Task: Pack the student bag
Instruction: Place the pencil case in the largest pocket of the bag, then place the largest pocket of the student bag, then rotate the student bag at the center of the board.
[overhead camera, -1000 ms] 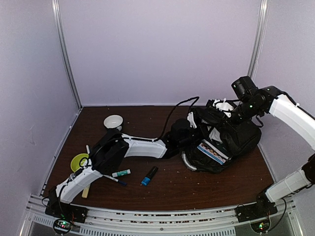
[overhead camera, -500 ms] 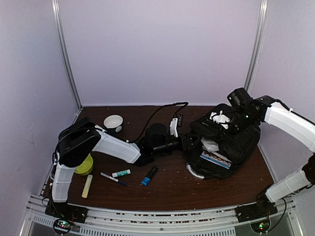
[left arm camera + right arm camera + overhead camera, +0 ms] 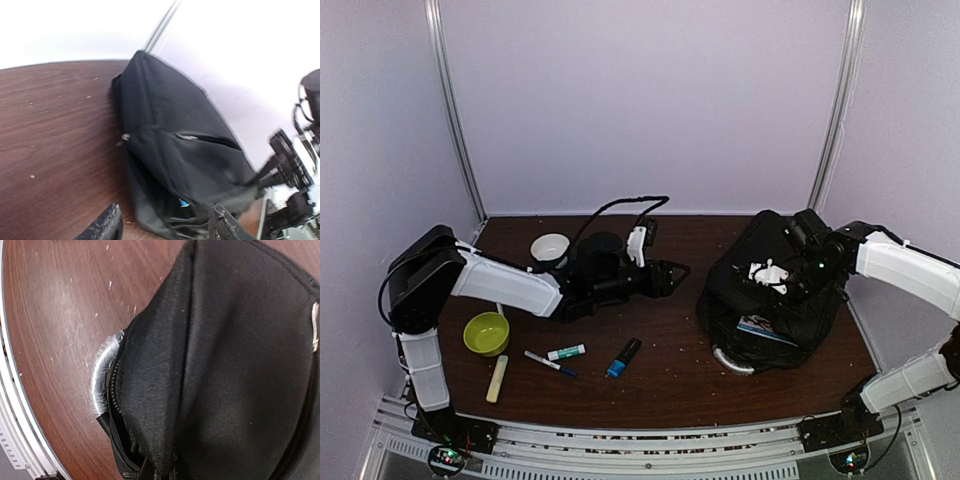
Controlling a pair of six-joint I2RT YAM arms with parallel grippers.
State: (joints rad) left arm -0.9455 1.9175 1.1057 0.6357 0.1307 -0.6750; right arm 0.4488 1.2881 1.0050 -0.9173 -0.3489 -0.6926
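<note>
The student bag (image 3: 775, 315) is a big black fabric bag on the right of the table, its grey curved handle (image 3: 733, 362) toward the front. A striped book edge (image 3: 760, 328) shows in its opening. My right gripper (image 3: 778, 274) rests on top of the bag, shut on a fold of the bag's fabric (image 3: 160, 460) beside the zipper. My left gripper (image 3: 672, 271) hangs open a short way left of the bag, nothing between its fingers (image 3: 104, 227). In the left wrist view the bag (image 3: 185, 150) fills the middle.
Left of centre lie a white bowl (image 3: 550, 247), a green bowl (image 3: 486, 333), a marker pen (image 3: 550, 362), a white-and-teal stick (image 3: 566, 352), a blue-and-black item (image 3: 624, 357) and a pale yellow stick (image 3: 498, 379). A black cable (image 3: 620, 205) arcs above the left arm.
My left gripper has let go, opened and drawn back left out of the bag. My right gripper has come down and forward, bringing the bag's top fabric over the contents.
</note>
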